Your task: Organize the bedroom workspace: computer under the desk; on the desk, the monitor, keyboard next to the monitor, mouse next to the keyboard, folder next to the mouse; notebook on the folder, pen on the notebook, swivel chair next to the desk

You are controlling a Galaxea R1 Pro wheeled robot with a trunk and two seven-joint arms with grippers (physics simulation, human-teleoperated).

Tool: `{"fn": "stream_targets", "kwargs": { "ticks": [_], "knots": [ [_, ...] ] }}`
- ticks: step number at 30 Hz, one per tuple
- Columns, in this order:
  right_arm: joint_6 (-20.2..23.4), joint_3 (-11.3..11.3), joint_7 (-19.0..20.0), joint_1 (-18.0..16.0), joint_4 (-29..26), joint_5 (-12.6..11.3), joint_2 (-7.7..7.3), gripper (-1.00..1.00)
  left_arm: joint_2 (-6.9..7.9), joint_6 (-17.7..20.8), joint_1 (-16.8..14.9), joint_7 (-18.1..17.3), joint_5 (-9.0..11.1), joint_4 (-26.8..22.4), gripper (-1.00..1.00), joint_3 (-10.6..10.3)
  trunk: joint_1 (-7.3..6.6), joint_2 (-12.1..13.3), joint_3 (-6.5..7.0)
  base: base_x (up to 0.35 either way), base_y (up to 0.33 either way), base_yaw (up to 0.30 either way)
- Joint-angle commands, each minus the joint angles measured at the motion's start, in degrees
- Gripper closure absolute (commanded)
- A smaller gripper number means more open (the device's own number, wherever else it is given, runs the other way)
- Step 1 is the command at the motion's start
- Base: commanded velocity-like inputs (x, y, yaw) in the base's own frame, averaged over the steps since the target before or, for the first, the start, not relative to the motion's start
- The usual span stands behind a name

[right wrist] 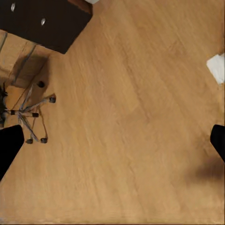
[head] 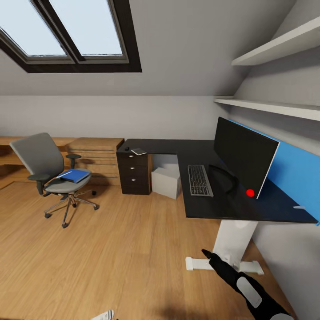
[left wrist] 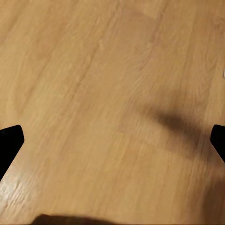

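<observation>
The black desk (head: 195,149) runs along the right wall. The monitor (head: 243,156) stands on it, with the keyboard (head: 199,180) lying in front of it. The grey computer (head: 166,182) stands under the desk beside the black drawer unit (head: 133,173). Above the drawers lie the notebook (head: 138,151) and a small black mouse (head: 127,149). The swivel chair (head: 50,171) stands apart at the left, with the blue folder (head: 75,176) on its seat. My right gripper (head: 212,260) hangs low over the floor, open (right wrist: 112,140) and empty. My left gripper (left wrist: 112,138) is open over bare floor. I cannot make out the pen.
A blue upright panel (head: 293,171) stands behind the monitor, and wall shelves (head: 275,106) hang above it. A low light-wood drawer chest (head: 95,155) runs along the back wall behind the chair. The desk's white foot (head: 231,262) is just beyond my right gripper. Wood floor stretches between chair and desk.
</observation>
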Motion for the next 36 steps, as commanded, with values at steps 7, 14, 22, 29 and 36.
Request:
{"fn": "stream_targets", "kwargs": {
  "ticks": [7,14,22,29,36],
  "knots": [
    [-12.8,12.9,-3.6,0.0,3.3,8.2,2.04,-1.00,0.47,-0.6,0.0,0.0,0.6,0.1,-1.00,0.1,-1.32,2.4,1.02,-0.005,0.000,0.000],
    [-17.8,18.1,-11.5,0.0,10.6,14.1,5.66,-1.00,0.92,-0.6,0.0,0.2,0.7,0.1,-1.00,0.1,-2.86,5.2,2.28,0.000,0.000,0.000],
    [-23.9,19.1,-14.8,0.0,14.6,17.9,6.60,-1.00,1.32,-0.5,0.0,0.4,0.8,0.1,-1.00,0.2,-4.62,8.4,3.71,0.000,0.000,0.000],
    [-30.7,19.1,-19.7,0.0,18.2,18.2,6.76,-1.00,1.48,-0.6,0.0,0.5,0.8,0.8,-1.00,0.2,-6.15,11.2,4.97,0.000,0.000,0.000],
    [-32.9,19.3,-22.1,0.0,19.6,18.4,7.38,-1.00,1.54,-0.6,0.0,0.5,0.9,1.6,-1.00,0.3,-7.69,14.0,6.23,0.000,0.000,0.000]
  ]
}}
